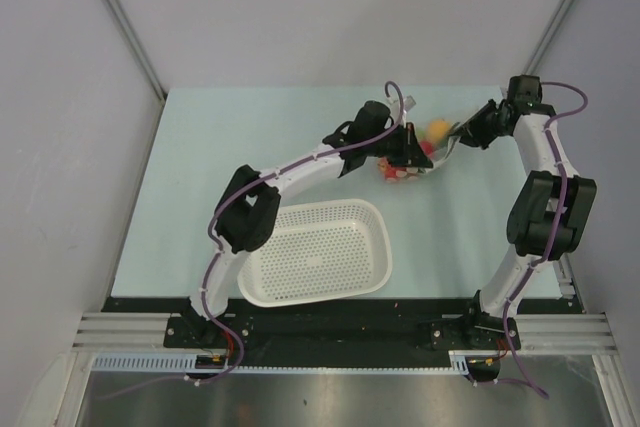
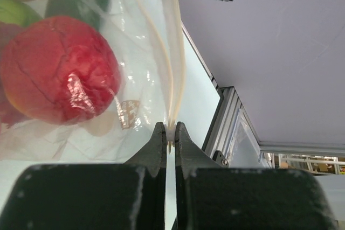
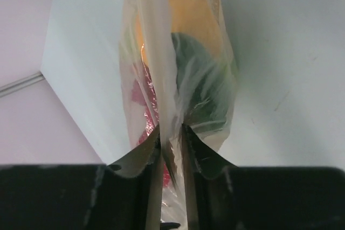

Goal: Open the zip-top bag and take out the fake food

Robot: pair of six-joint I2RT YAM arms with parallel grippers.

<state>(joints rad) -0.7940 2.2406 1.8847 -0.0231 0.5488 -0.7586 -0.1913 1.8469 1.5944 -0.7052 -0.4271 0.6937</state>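
Two arms are seen meeting at the zip-top bag (image 1: 425, 154), which is held up by its top edge just beyond the far right corner of the white perforated basket (image 1: 315, 252). The left arm is bent around the basket's left side and stretched across behind its far rim. The left gripper (image 2: 170, 133) is closed tight on the bag's pale zip strip, which is pinched flat between the two fingers. The right arm is folded at the elbow well to the right of the basket and angled back toward it. The right gripper (image 3: 171, 131) is nearly closed on a fold of clear film from the opposite side.

The fake food (image 2: 56, 68) is held inside the bag: a red round fruit is pressed against the plastic, with green and orange pieces beside it. From overhead the bag is largely hidden by both wrists. Whether the zip is parted cannot be made out, and the dark green piece is blurred behind wrinkled film.
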